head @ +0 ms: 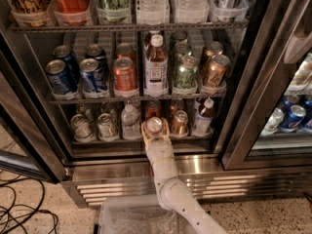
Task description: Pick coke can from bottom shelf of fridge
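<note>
The fridge (pixel 146 168) stands open in front of me, with its dark wire bottom shelf (pixel 97 141) low in the camera view. My gripper (pixel 155 129) reaches up from below to the middle of that shelf's front. Its cream fingers (pixel 145 132) sit on both sides of the coke can (pixel 154 126), a small red can with a silver lid, and are shut on it. The can is tipped toward me at the shelf's front rail. Another reddish can stands right behind it.
On the bottom shelf, silver cans (pixel 80 126) and a water bottle (pixel 130 122) stand to the left, a copper can (pixel 179 122) and a small bottle (pixel 204 116) to the right. The glass door frame (pixel 253 82) is at the right. A clear bin (pixel 131 217) lies on the floor below.
</note>
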Motion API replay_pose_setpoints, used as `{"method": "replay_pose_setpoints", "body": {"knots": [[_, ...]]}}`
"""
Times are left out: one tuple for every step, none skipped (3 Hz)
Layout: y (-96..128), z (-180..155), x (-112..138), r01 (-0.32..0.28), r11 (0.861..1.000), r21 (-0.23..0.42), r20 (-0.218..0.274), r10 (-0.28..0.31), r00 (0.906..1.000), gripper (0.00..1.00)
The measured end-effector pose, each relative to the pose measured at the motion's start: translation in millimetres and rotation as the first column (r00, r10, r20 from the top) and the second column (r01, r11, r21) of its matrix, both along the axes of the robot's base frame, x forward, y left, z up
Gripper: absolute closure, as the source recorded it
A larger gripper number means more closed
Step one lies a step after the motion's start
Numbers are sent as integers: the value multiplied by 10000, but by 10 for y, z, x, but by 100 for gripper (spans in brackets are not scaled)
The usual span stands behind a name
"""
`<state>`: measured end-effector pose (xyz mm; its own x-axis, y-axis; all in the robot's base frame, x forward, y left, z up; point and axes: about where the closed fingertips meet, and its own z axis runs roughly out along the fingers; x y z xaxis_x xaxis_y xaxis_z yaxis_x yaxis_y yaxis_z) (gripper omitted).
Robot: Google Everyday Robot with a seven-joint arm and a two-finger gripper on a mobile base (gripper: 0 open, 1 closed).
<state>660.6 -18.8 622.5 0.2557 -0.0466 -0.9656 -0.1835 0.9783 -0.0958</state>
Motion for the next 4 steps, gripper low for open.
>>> {"method": "replay_pose_setpoints", "body": {"knots": [[59,337,-317,-854,9961,-238,238,860,9960,100],[76,735,-998,-2203,9730,-691,82,2214,9751,100],[95,1117,-1588,-3643,9300,-476,-487,3622,9308,100],[-90,1654,-2019,-4398,8980,-88,-888,4374,8949,100]]}}
